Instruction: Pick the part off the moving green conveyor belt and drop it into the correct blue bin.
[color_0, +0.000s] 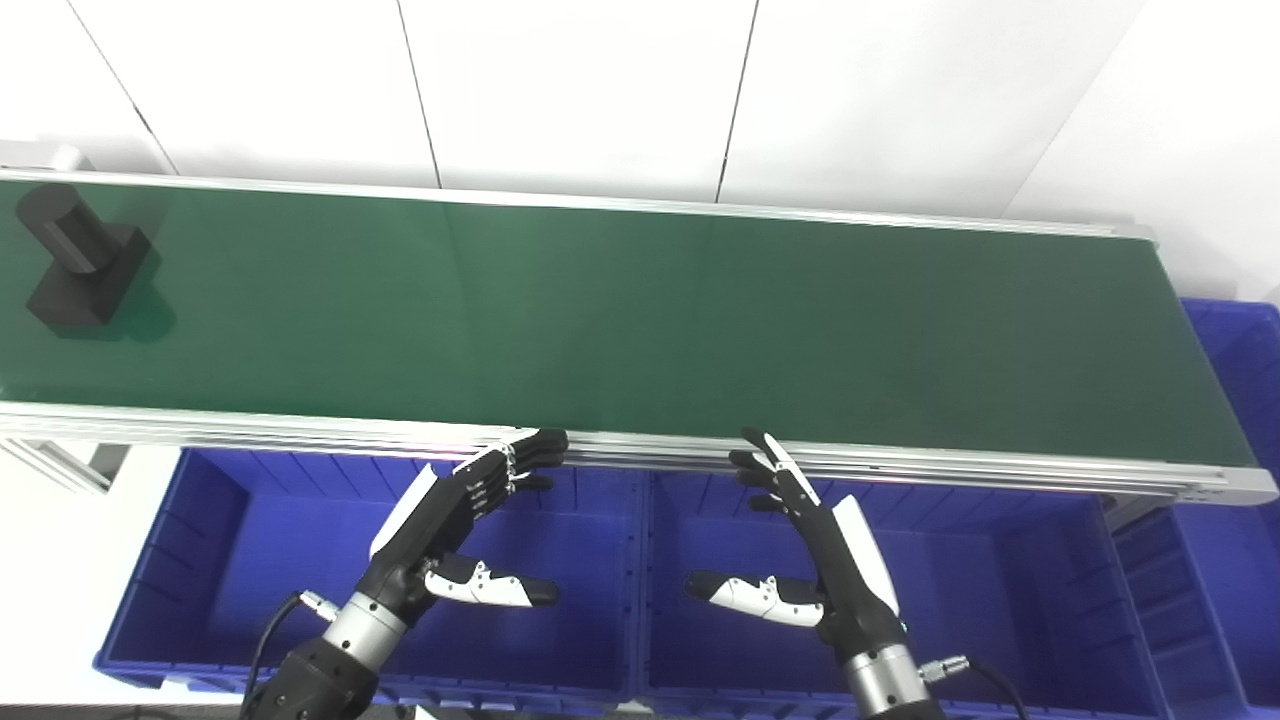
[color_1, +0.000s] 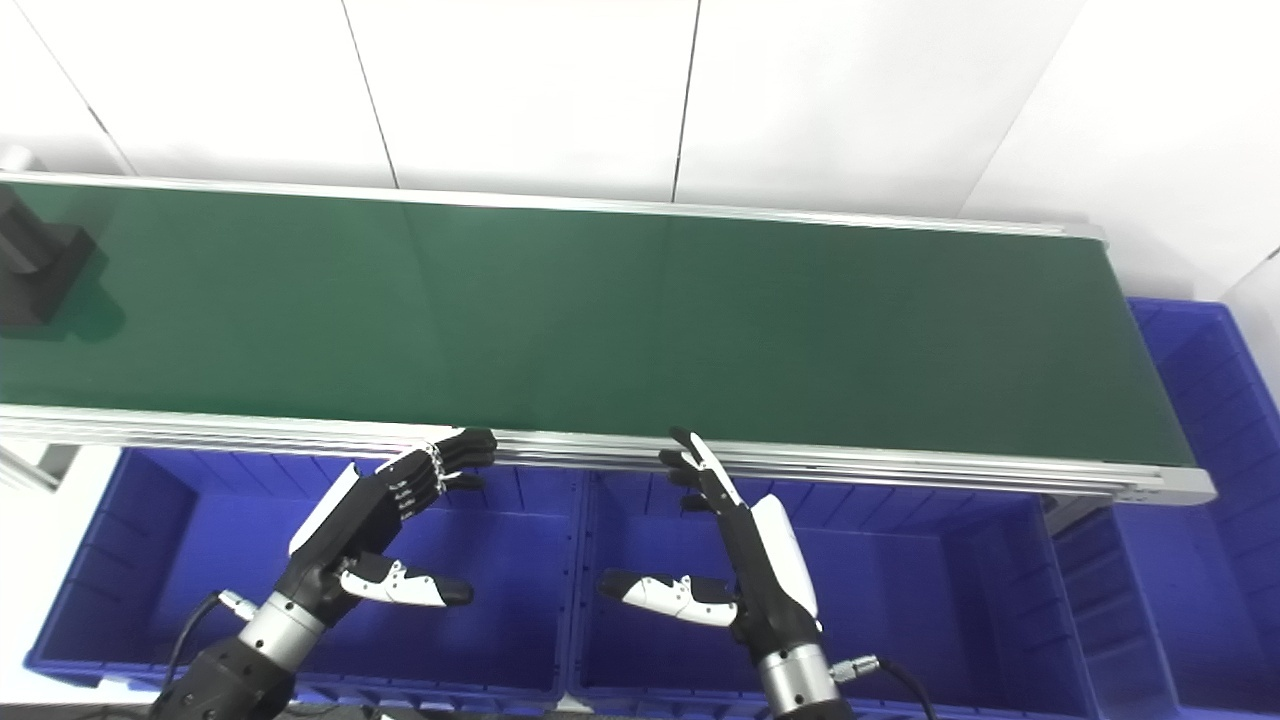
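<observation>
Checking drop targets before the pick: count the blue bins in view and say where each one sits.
3. A left bin lies below the belt's near rail under the left robot hand, a middle bin under the right robot hand, and a third bin past the belt's right end, cut off by the frame.

- Both head cameras look steeply down and forward, from close above, at the conveyor belt.
- The right eye view sits slightly rightward, so the belt appears shifted left.
- Shared field: the belt's full width and the blue bins below its near rail.
</observation>
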